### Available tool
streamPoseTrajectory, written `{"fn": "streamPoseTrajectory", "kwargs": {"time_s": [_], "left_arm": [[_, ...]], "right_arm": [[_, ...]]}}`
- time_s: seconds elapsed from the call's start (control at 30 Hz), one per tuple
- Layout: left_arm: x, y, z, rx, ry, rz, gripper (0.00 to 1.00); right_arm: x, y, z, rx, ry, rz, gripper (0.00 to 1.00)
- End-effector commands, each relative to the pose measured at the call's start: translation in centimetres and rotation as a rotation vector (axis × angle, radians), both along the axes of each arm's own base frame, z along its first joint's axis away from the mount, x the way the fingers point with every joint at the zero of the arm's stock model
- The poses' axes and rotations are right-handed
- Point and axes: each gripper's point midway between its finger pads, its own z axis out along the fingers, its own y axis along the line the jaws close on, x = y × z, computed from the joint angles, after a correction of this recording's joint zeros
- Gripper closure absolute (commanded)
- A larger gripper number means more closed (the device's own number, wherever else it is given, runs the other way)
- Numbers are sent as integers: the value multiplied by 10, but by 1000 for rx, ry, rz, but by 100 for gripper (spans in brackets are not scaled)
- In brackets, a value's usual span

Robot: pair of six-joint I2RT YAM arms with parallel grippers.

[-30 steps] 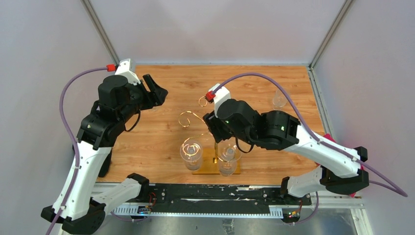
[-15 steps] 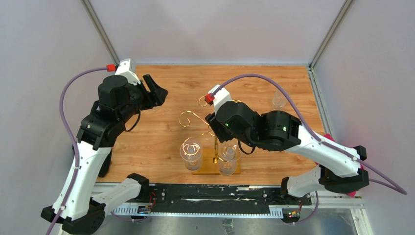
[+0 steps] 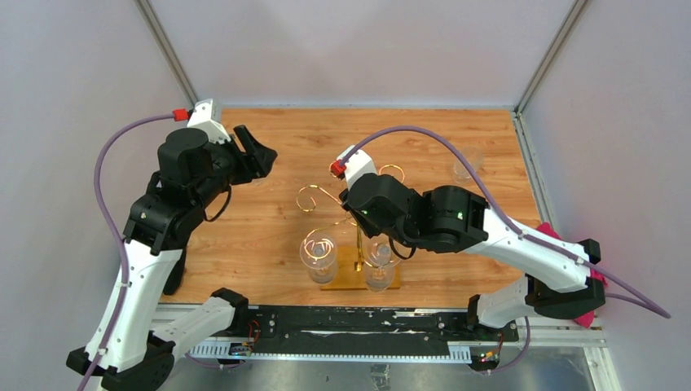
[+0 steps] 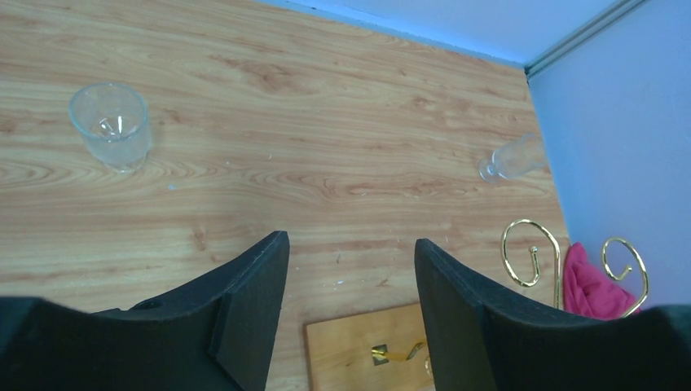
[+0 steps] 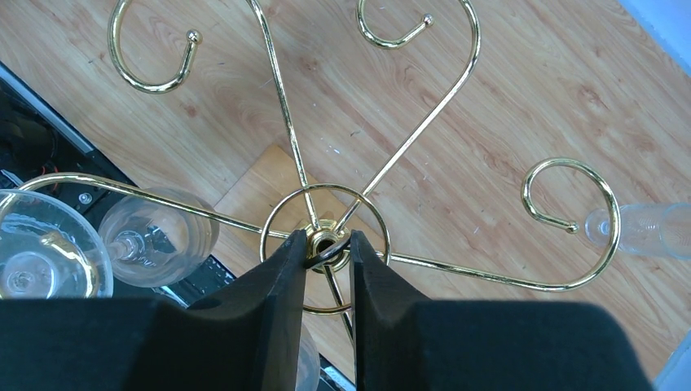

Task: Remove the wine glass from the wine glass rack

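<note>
The rack stands near the table's front edge, about the middle, its wooden base flat on the boards and its gold scroll arms fanning out from the top of the pole. A wine glass hangs bowl-down from an arm on the left. A second wine glass hangs just right of the pole. Both are on the rack, over the base's near half.

The right gripper slants down over the rack's top. Its fingers are drawn nearly together with the gold ring at the rack's top between them. They seem to pinch it, though the contact is hard to make out past the black pads. Neither finger touches a glass.

The left gripper hovers over the far left of the table, well apart from the rack. Its fingers stand wide apart with nothing between them — only bare wood below.

A clear tumbler stands upright on the table beyond the left gripper. A smaller glass sits near the far right edge. A red cloth shows behind the scroll ends in the left wrist view.
</note>
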Motion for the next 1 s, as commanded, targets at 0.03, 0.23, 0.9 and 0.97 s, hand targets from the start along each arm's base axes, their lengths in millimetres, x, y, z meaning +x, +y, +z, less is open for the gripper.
{"fn": "streamPoseTrajectory", "kwargs": {"time_s": [0.03, 0.23, 0.9, 0.97], "left_arm": [[-3, -2, 5, -11, -21, -14, 43], [0, -4, 6, -16, -18, -17, 50], [6, -2, 5, 12, -16, -2, 46], [7, -2, 2, 17, -10, -3, 46]], "right_arm": [[1, -5, 12, 18, -29, -35, 100], [12, -7, 29, 40, -94, -75, 100], [55, -5, 57, 96, -144, -124, 100], [57, -2, 52, 97, -131, -120, 100]]}}
